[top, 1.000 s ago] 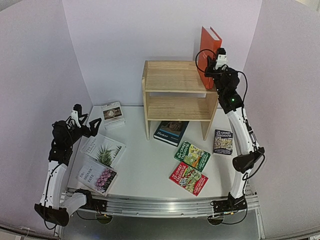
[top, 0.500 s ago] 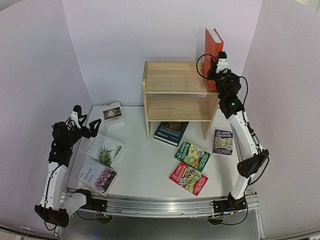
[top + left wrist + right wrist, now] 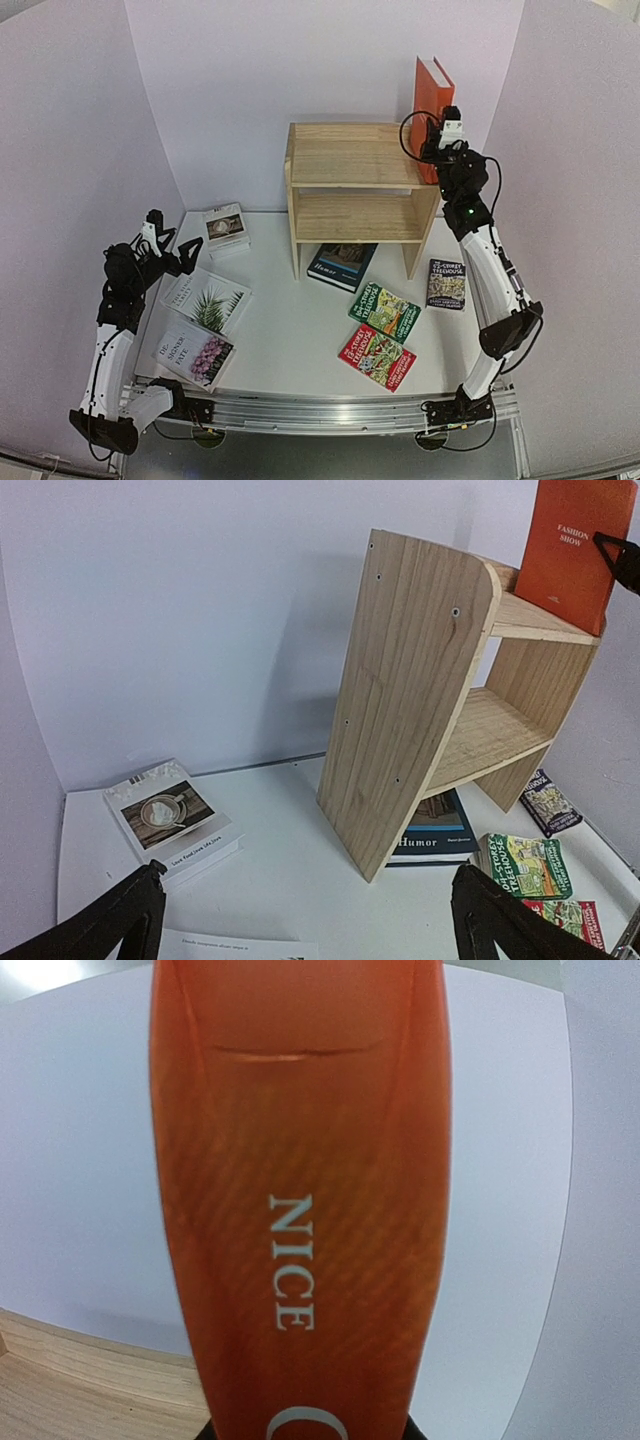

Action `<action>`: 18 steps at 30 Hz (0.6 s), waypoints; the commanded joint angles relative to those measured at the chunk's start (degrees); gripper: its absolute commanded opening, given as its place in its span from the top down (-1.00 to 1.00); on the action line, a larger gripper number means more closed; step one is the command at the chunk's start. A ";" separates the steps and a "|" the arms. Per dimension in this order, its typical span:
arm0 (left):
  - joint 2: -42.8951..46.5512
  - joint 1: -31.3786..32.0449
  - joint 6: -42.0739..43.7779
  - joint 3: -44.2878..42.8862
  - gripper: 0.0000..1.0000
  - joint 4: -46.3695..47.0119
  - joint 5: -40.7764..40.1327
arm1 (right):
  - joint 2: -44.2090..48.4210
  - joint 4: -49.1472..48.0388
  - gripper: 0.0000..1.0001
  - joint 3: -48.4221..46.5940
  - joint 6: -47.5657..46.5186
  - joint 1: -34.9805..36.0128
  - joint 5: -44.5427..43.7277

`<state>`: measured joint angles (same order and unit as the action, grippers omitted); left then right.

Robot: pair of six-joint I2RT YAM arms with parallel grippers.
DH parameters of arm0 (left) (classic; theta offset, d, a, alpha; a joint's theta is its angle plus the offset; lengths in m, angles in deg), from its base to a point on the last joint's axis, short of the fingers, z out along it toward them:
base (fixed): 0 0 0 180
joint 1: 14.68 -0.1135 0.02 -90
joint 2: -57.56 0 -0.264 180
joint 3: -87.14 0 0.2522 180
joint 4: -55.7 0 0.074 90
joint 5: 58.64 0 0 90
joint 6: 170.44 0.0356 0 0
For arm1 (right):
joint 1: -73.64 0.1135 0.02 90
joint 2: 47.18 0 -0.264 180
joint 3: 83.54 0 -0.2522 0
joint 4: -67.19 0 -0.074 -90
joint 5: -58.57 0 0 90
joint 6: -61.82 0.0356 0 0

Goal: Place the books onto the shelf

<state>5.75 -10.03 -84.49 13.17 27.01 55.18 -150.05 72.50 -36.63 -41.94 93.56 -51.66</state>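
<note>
The orange book (image 3: 433,100) stands upright at the right end of the shelf's (image 3: 345,150) top, its spine (image 3: 300,1210) filling the right wrist view. My right gripper (image 3: 435,150) is shut on its lower spine, a black finger showing on each side. The left gripper (image 3: 180,250) hovers open over the table's left side, holding nothing. Still on the table are the navy "Humor" book (image 3: 342,265), a small white book (image 3: 226,228), a white plant book (image 3: 208,303) and a pink-flower book (image 3: 195,352).
Three illustrated paperbacks (image 3: 385,312) (image 3: 377,357) (image 3: 446,284) lie front right of the shelf. White walls close in the back and both sides. In the left wrist view the shelf's side panel (image 3: 420,700) rises beyond the small white book (image 3: 170,820).
The right gripper has carried the orange book a little to the right and stood it straighter on the shelf top. The left arm has not moved.
</note>
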 commanded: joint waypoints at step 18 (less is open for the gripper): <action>0.39 -0.16 0.16 0.19 -0.99 1.78 1.38 | 4.47 -3.51 -0.84 5.15 3.76 -0.70 -1.94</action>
<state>5.75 -10.02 -84.49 13.19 27.00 55.38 -149.68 70.94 -32.67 -39.74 92.90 -54.88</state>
